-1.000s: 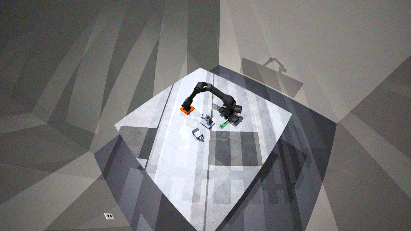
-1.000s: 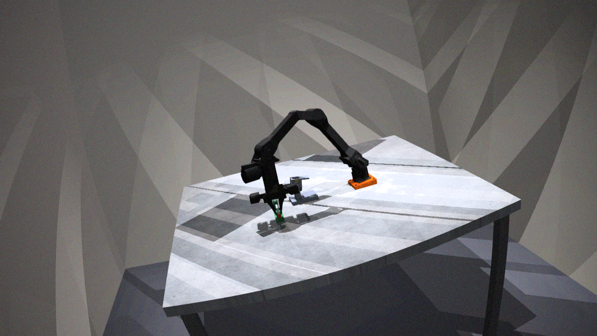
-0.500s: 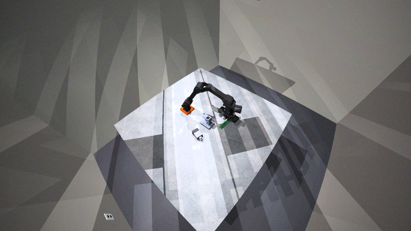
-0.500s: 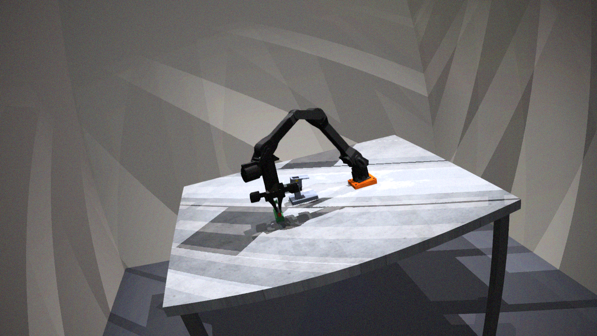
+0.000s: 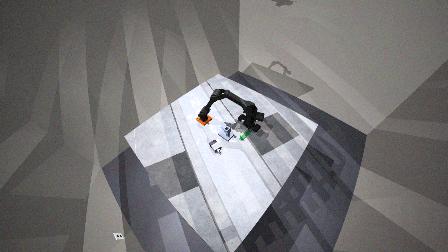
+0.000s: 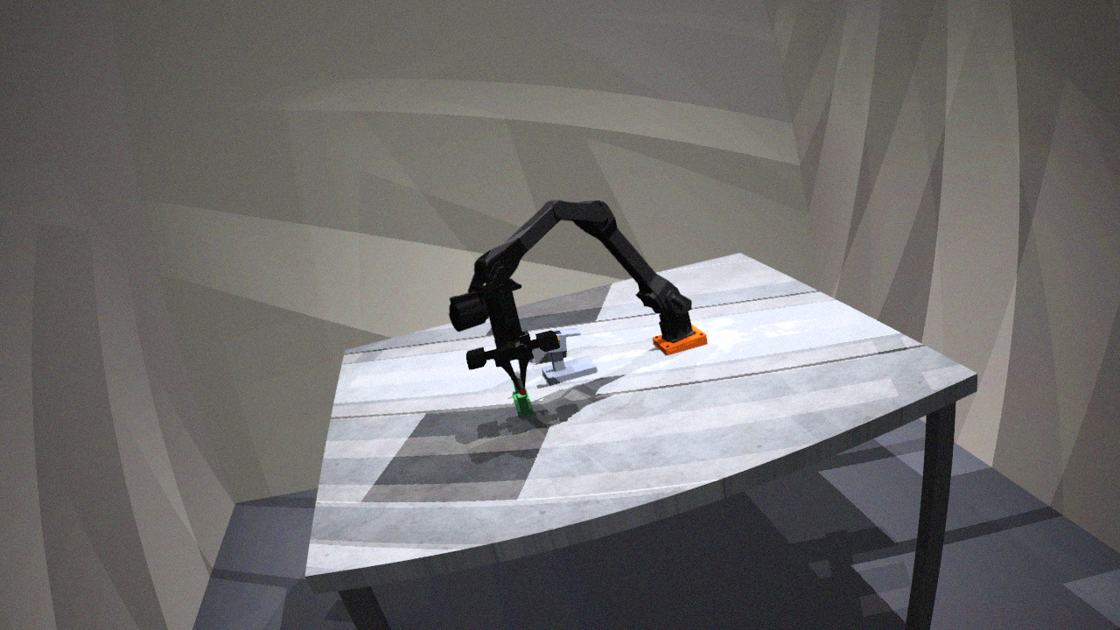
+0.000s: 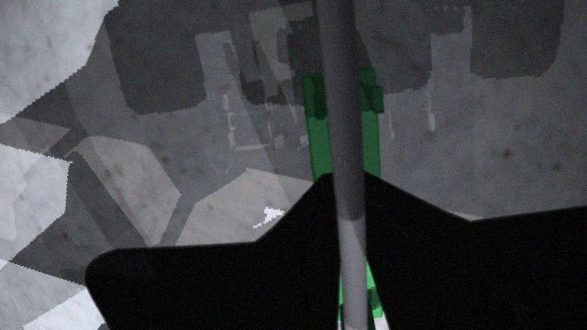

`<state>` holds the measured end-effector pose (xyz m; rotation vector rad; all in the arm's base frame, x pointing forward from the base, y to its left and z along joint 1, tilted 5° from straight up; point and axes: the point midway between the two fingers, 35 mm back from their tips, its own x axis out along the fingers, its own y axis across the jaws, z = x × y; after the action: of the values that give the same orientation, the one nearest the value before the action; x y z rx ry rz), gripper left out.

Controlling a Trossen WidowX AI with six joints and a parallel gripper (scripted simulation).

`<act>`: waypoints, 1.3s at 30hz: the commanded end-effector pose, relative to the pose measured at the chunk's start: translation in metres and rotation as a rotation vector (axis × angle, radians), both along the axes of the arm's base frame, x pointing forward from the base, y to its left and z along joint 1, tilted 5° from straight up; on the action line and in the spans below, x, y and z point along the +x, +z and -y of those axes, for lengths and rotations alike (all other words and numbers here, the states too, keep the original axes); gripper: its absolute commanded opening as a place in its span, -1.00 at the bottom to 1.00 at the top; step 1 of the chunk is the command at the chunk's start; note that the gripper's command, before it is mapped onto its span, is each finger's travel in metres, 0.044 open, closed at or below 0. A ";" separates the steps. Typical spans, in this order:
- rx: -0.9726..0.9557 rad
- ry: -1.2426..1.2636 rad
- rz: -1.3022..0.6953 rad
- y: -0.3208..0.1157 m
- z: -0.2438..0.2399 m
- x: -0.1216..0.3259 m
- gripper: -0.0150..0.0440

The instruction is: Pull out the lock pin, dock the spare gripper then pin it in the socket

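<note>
My pincer (image 5: pixel 251 128) (image 6: pixel 521 388) (image 7: pixel 343 184) is narrow, gripping the pin (image 7: pixel 344 115) at the green holder (image 5: pixel 245 134) (image 6: pixel 522 404) (image 7: pixel 371 142). Its long axis runs along the holder's — which end leads, I can't tell. I judge this pin-handling: settle it squarely, then release. Beyond stands the mount (image 5: pixel 230 137) (image 6: pixel 577 367); the spare (image 5: pixel 216 145) lies undocked.

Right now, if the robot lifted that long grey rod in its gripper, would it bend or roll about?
The grey rod looks straight, so it's probably stiff. Its shading looks round, so it might roll if dropped on the table. It's slim, so it could swivel in the closed gripper.
</note>
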<state>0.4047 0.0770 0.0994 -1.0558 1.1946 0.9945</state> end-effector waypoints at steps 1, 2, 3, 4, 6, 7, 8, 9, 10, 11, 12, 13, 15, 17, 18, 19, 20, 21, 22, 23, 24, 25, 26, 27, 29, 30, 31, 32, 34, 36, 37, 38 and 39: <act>0.000 0.000 0.000 -0.001 0.000 0.000 -0.49; 0.000 0.000 0.000 -0.001 0.000 0.000 -0.49; 0.000 0.000 0.000 0.000 0.001 0.000 -0.49; 0.000 0.000 0.000 0.000 0.002 0.000 -0.49; -0.001 0.000 0.000 0.001 0.008 -0.001 -0.49; -0.001 0.001 0.000 0.002 0.011 -0.001 -0.49; -0.001 0.001 -0.001 0.003 0.014 -0.002 -0.49; -0.002 0.001 -0.001 0.003 0.017 -0.002 -0.49; -0.002 0.001 -0.001 0.004 0.020 -0.003 -0.49; -0.002 0.001 -0.001 0.005 0.023 -0.003 -0.49; -0.003 0.001 -0.001 0.005 0.026 -0.004 -0.49; -0.003 0.002 -0.001 0.006 0.029 -0.004 -0.49; -0.004 0.002 -0.001 0.007 0.035 -0.005 -0.49; -0.004 0.002 -0.001 0.009 0.042 -0.007 -0.49; -0.005 0.002 -0.002 0.010 0.045 -0.007 -0.49; -0.005 0.003 -0.002 0.010 0.048 -0.008 -0.49; -0.005 0.003 -0.002 0.011 0.051 -0.009 -0.49; -0.005 0.003 -0.002 0.012 0.054 -0.009 -0.49; -0.006 0.003 -0.002 0.012 0.056 -0.010 -0.49; -0.006 0.003 -0.002 0.012 0.057 -0.010 -0.49; -0.006 0.003 -0.002 0.012 0.058 -0.011 -0.49; -0.006 0.003 -0.002 0.012 0.058 -0.011 -0.49; -0.006 0.003 -0.002 0.011 0.058 -0.010 -0.49; -0.007 0.003 -0.001 0.010 0.058 -0.010 -0.49; -0.008 0.003 -0.001 0.007 0.058 -0.010 -0.49; -0.009 0.003 0.000 0.006 0.058 -0.010 -0.49; -0.009 0.003 0.000 0.004 0.058 -0.010 -0.49; -0.009 0.004 0.001 0.003 0.058 -0.010 -0.49; -0.010 0.004 0.002 0.000 0.058 -0.009 -0.49; -0.010 0.004 0.002 -0.003 0.058 -0.009 -0.49; -0.010 0.004 0.002 -0.005 0.058 -0.009 -0.49; -0.010 0.004 0.002 -0.006 0.058 -0.009 -0.49; -0.010 0.004 0.002 -0.008 0.059 -0.008 -0.49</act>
<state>0.3962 0.0186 0.0957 -1.0656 1.1978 0.9878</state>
